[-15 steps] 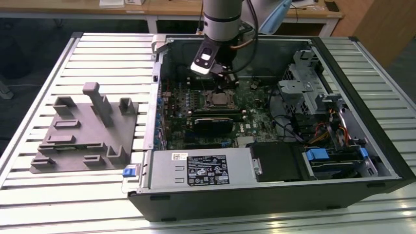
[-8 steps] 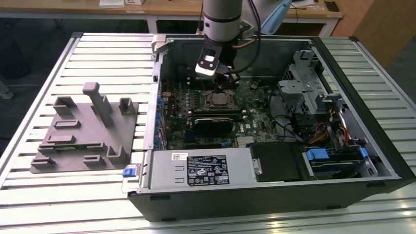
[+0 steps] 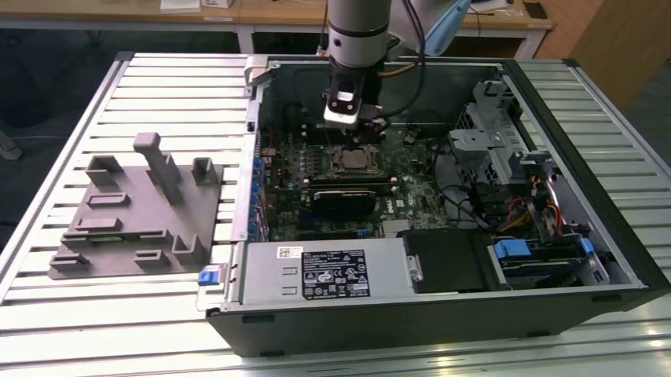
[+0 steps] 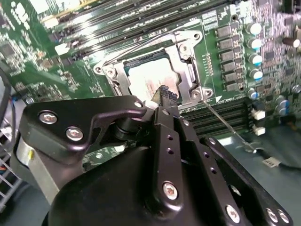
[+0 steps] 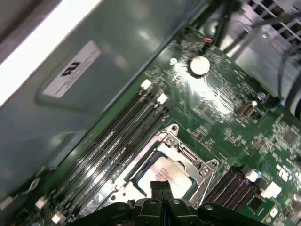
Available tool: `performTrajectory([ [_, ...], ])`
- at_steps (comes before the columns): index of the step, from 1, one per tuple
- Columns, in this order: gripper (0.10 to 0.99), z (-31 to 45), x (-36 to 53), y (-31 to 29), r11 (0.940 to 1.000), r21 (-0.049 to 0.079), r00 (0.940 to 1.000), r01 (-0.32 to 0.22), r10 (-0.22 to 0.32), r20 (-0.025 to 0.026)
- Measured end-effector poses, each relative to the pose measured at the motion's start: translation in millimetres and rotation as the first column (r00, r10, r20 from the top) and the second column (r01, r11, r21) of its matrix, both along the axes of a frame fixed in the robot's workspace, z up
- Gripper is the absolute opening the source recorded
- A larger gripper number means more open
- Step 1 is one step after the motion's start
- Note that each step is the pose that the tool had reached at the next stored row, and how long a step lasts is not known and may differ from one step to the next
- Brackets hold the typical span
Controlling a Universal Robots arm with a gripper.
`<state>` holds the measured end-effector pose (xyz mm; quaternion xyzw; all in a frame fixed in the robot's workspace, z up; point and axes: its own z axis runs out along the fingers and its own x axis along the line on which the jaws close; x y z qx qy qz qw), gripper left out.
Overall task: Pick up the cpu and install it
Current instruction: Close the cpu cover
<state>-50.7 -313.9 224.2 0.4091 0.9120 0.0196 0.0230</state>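
The black two-fingered gripper (image 5: pixel 162 185) hangs with its fingertips pressed together, nothing between them. Directly beneath its tips, the small square cpu with a pale silvery metal top (image 5: pixel 170 173) lies flat inside the silver-framed motherboard socket (image 5: pixel 186 152), level and square, as seating apparently requires.

The cpu (image 3: pixel 350 161) lies in the socket (image 4: pixel 186 61) inside the computer case (image 3: pixel 441 318). The fixture (image 3: pixel 126 228) stands on the tabletop (image 3: pixel 157 86), to the exterior view's left of the case.

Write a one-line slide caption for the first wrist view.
Shut gripper over the cpu, which sits in the motherboard socket beside the memory slots.
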Motion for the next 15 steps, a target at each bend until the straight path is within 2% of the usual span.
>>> performTrajectory([
  [4,0.106,-0.7,0.0,0.0,0.9973,0.000,0.9973,-0.073,0.073,-0.0001],
  [8,0.106,-1.4,0.0,0.0,0.9894,-0.001,0.9894,-0.145,0.145,-0.0002],
  [11,0.106,-1.9,0.0,0.0,0.9800,-0.002,0.9800,-0.199,0.199,-0.0003],
  [15,0.106,-2.6,0.0,0.0,0.9629,-0.003,0.9629,-0.270,0.270,-0.0005],
])
